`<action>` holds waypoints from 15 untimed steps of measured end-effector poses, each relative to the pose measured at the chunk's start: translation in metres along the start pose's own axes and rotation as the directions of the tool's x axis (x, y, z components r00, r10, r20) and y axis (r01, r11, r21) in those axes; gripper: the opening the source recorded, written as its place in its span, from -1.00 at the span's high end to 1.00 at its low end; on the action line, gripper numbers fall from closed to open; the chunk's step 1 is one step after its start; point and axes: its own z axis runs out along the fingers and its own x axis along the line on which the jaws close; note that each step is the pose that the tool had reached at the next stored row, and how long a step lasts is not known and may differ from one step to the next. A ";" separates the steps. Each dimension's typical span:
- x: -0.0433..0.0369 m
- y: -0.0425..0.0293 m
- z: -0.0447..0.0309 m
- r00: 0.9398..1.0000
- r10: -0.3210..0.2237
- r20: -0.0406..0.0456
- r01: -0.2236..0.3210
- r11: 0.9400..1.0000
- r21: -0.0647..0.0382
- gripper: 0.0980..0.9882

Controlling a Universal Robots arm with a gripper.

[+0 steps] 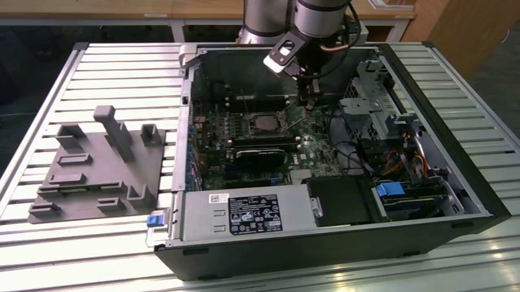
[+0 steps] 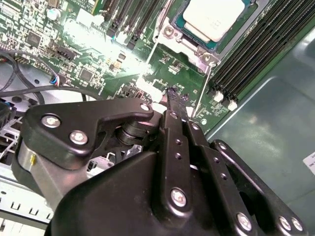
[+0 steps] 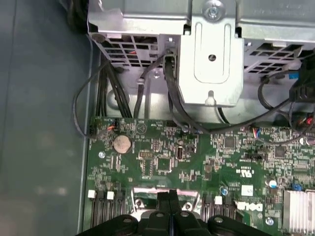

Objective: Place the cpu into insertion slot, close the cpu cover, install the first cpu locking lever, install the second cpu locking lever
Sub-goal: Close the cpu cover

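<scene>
The cpu [image 2: 214, 17], a square chip with a dull silver top, lies flat in the insertion slot [image 1: 264, 122] on the green board. The cpu cover [image 2: 170, 32], a silver metal frame, lies around the chip's edge. Two thin metal locking levers [image 2: 150, 64] [image 2: 203, 91] run out from the socket's corners across the board. My gripper [image 2: 172, 98] hangs just above the board beside the socket, between the two levers, with its black fingertips pressed together and nothing visibly held. In the first wrist view the gripper [image 3: 170, 196] is shut next to a silver edge of the socket frame [image 3: 147, 191].
The open computer case [image 1: 479, 201] lies on a slatted table. A grey plastic fixture [image 1: 97, 170] stands at the exterior view's left. A metal drive cage [image 3: 211, 49] and black cables [image 3: 98, 93] border the board. Long black memory slots [image 2: 256, 49] run beside the socket.
</scene>
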 end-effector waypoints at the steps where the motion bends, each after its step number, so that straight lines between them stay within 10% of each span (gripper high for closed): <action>1: 0.0006 0.0004 0.0001 1.000 0.000 0.000 0.000 1.000 0.000 0.98; 15: 0.0027 0.0155 0.0023 1.000 0.000 0.000 0.000 1.000 0.000 0.98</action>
